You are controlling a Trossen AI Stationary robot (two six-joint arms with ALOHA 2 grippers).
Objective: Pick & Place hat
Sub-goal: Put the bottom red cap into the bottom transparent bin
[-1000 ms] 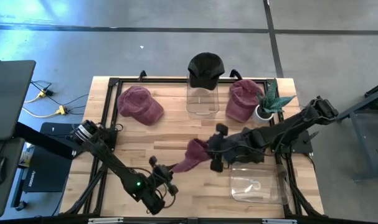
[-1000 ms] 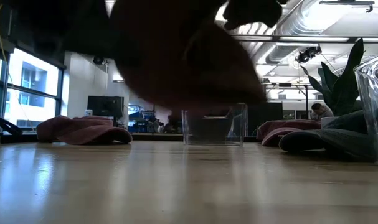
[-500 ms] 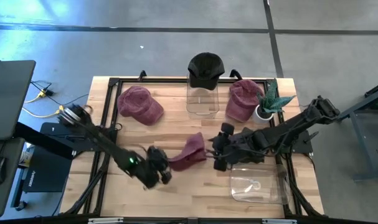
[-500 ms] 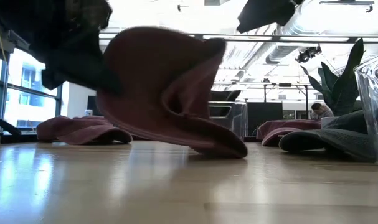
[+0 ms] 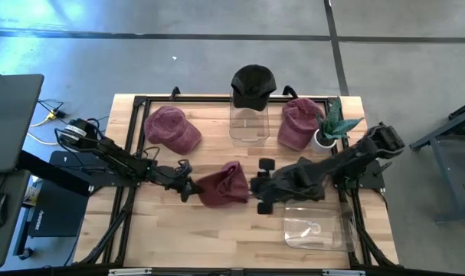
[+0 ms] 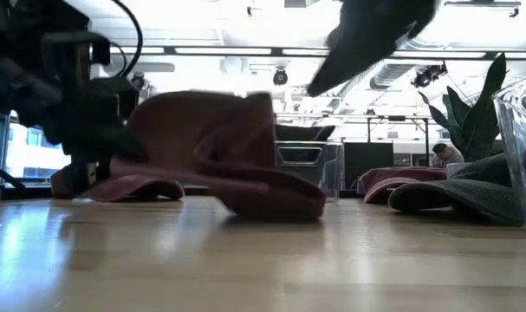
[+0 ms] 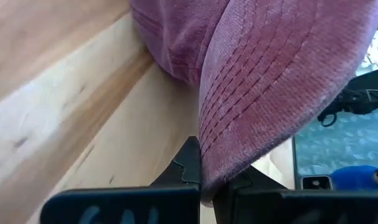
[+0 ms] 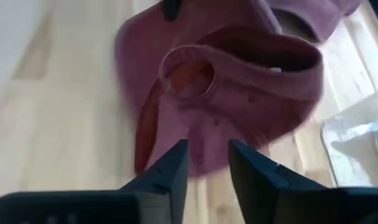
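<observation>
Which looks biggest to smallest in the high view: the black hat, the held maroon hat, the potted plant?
1. Held maroon hat, pinched by the left gripper, right gripper beside it.
2. Black hat and potted plant: too alike to rank.

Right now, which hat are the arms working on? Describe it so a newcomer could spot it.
On the wooden table, look at the middle, between the two arms. The maroon hat there lies crumpled, its brim pinched in the left hand. The other two maroon hats sit untouched along the back edge.
</observation>
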